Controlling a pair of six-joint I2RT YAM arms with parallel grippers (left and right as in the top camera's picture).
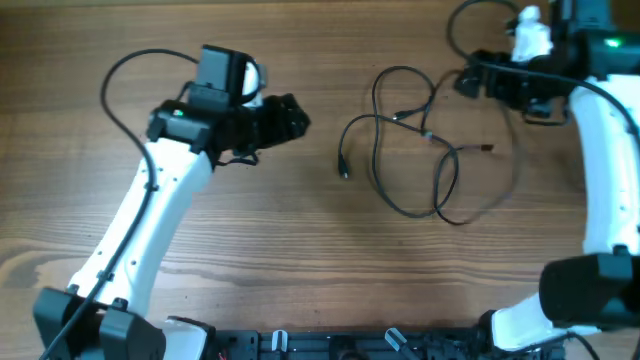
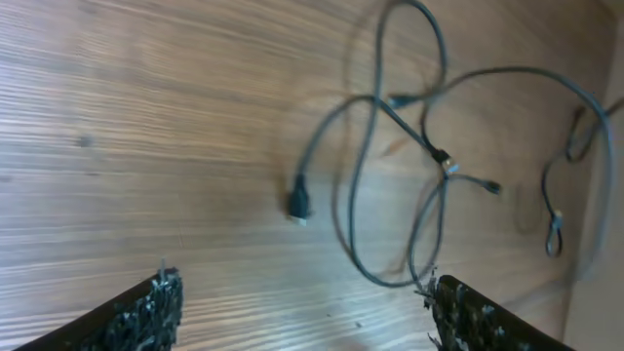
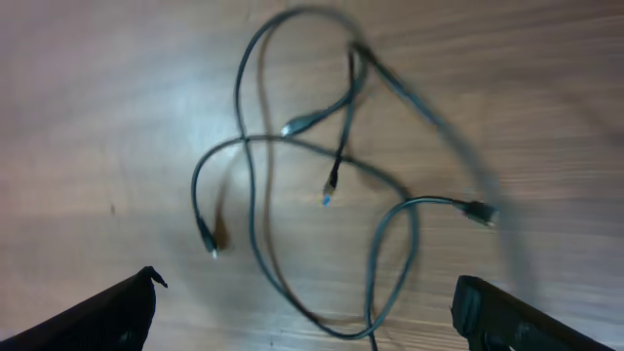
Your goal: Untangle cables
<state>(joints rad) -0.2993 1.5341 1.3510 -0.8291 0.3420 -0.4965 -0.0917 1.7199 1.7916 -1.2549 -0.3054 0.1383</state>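
Note:
The cables [image 1: 420,140] lie as loose crossing black loops on the wooden table, right of centre, with small plugs at their ends. One plug [image 1: 344,172] lies at the left end. They also show in the left wrist view [image 2: 390,146] and the right wrist view [image 3: 322,175]. My left gripper [image 1: 290,115] is open and empty, left of the cables and above the table. My right gripper [image 1: 470,82] is open and empty, above the cables' far right part.
The wooden table [image 1: 300,250] fills the view. Thick black robot wires arch over the left arm [image 1: 130,70] and near the right arm [image 1: 470,20]. The arm bases stand at the front edge.

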